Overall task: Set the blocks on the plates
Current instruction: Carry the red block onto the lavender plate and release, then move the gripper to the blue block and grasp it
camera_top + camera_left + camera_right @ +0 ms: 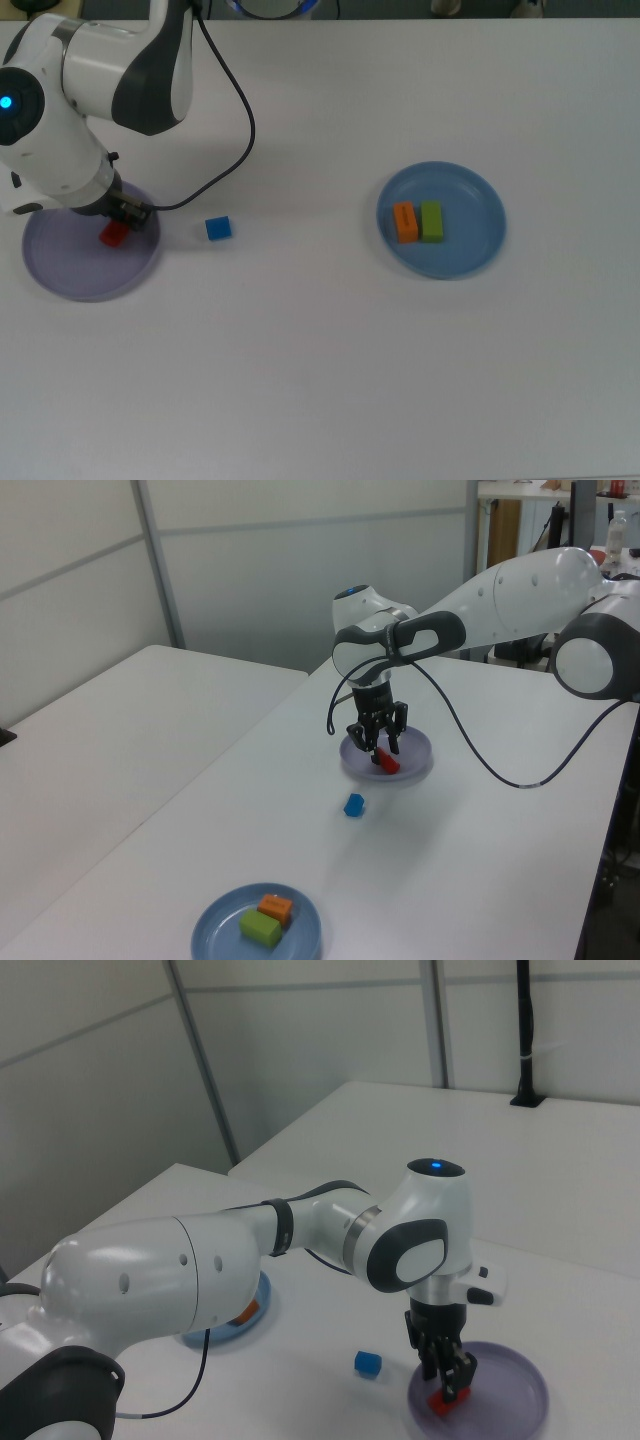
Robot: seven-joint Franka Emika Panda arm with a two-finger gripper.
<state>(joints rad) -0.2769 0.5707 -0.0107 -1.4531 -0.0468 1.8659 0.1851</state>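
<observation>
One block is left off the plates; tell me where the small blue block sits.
The small blue block lies on the white table, just off the top view's right of the lavender plate, apart from its rim.

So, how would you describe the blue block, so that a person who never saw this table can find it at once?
Start from the purple plate at the top view's left, where the arm is. Just to the top view's right of that plate, on the bare white table, lies the blue block. It is the only block not on a plate, and it is shorter than the others.
</observation>
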